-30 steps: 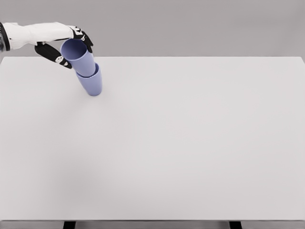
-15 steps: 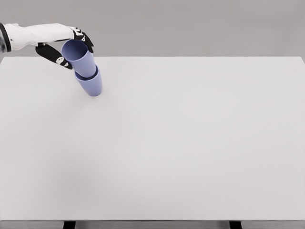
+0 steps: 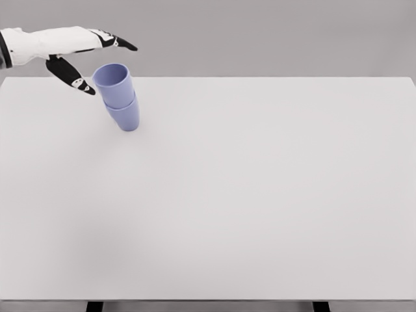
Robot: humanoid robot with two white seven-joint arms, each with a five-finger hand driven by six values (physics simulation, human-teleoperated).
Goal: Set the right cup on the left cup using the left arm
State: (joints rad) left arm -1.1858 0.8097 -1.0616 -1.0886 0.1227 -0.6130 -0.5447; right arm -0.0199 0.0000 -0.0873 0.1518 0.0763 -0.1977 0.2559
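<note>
Below and to the right of the left robot hand (image 3: pixel 81 58), on the far left part of the white tabletop (image 3: pixel 247 195), stood the lower cup (image 3: pixel 123 116), a small blue-violet tumbler. Nested in its mouth, and nearer the hand, sat the upper cup (image 3: pixel 113 83) of the same colour, tilted a little to the left, its rim open to the camera. The hand was spread wide, fingers (image 3: pixel 117 43) stretched out above the rim and thumb (image 3: pixel 70 75) to the left of the wall, clasping nothing and clear of both cups. By their look the cups were light, stiff, smooth-walled plastic, likely to slip and to tip on a nudge. A hold across the upper wall, just under the rim, seemed safest. The right arm did not show.
</note>
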